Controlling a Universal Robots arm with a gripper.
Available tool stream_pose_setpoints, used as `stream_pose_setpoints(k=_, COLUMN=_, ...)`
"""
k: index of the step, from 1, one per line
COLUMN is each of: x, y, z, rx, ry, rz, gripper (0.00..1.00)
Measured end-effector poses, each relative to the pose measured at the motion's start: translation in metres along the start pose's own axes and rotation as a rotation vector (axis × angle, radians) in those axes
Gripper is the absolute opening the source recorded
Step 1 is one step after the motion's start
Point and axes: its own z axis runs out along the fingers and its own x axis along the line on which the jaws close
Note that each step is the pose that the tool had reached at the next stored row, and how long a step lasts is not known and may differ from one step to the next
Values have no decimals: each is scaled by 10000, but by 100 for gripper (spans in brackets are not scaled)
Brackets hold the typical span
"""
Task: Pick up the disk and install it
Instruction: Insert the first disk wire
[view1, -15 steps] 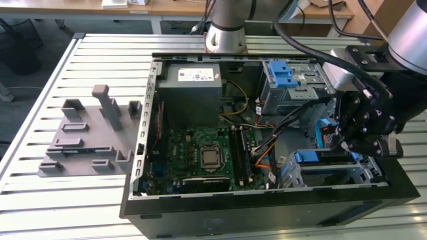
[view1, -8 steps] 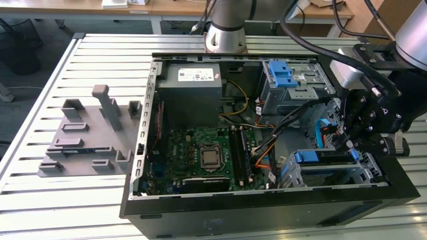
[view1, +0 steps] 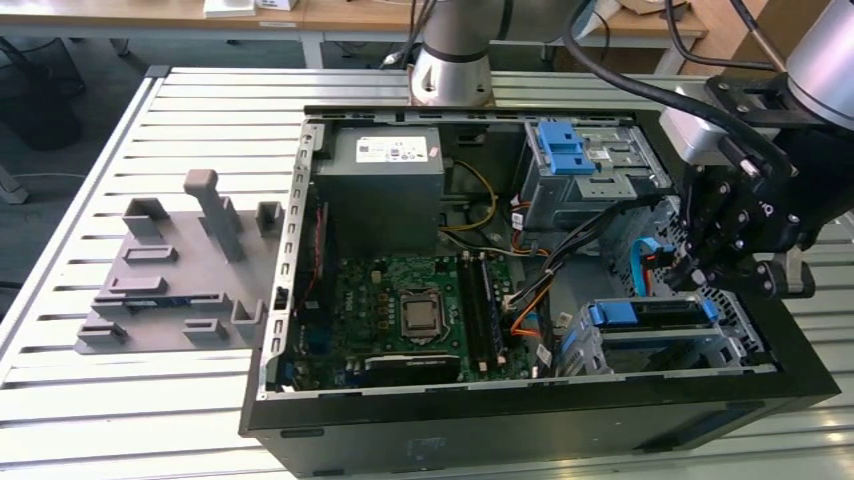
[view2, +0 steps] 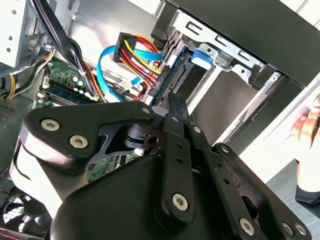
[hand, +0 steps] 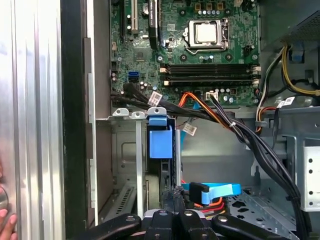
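Looks like the install step: the disk sits edge-on inside the drive cage, pincer pressed together at the cage's mouth, so seating it fully probably wants a straight push, clear of the blue SATA cable just beside the cage.

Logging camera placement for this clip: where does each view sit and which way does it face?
Exterior view: above the table, angled down into the open computer case; shows the arm and gripper.
First wrist view: on the arm, looking past the gripper at the drive cage and motherboard.
Second wrist view: behind the gripper, facing the drive cage.
Both wrist views share the cage's blue latch and a person's hand.
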Motion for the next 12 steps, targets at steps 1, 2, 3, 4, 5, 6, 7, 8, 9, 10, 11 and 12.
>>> stream_pose_setpoints(k=1, x=-5, y=0, z=0, rx=9, ry=0, rz=-1, gripper=11)
stream_pose_setpoints(k=2, x=-9, y=-1, z=-1, rx=24, ry=0, rz=-2, gripper=11)
stream_pose_setpoints(k=3, x=-12, y=0, z=-1, rx=43, ry=0, rz=-1, gripper=11)
stream_pose_setpoints(k=4, x=-15, y=0, z=-1, rx=62, ry=-2, rz=-2, gripper=11)
stream_pose_setpoints(k=5, x=-18, y=0, z=-2, rx=76, ry=-2, rz=-1, gripper=11)
stream_pose_setpoints(k=6, x=-22, y=0, z=-6, rx=86, ry=-3, rz=-1, gripper=11)
stream_pose_setpoints(k=7, x=-27, y=1, z=-16, rx=92, ry=-1, rz=-1, gripper=11)
stream_pose_setpoints(k=8, x=-32, y=1, z=-25, rx=98, ry=-2, rz=-1, gripper=11)
stream_pose_setpoints(k=9, x=-36, y=1, z=-33, rx=107, ry=-4, rz=-2, gripper=11)
stream_pose_setpoints(k=10, x=-40, y=1, z=-39, rx=115, ry=-6, rz=-1, gripper=11)
stream_pose_setpoints(k=11, x=-44, y=1, z=-46, rx=122, ry=-6, rz=-2, gripper=11)
stream_pose_setpoints(k=12, x=-53, y=2, z=-55, rx=131, ry=-7, rz=-2, gripper=11)
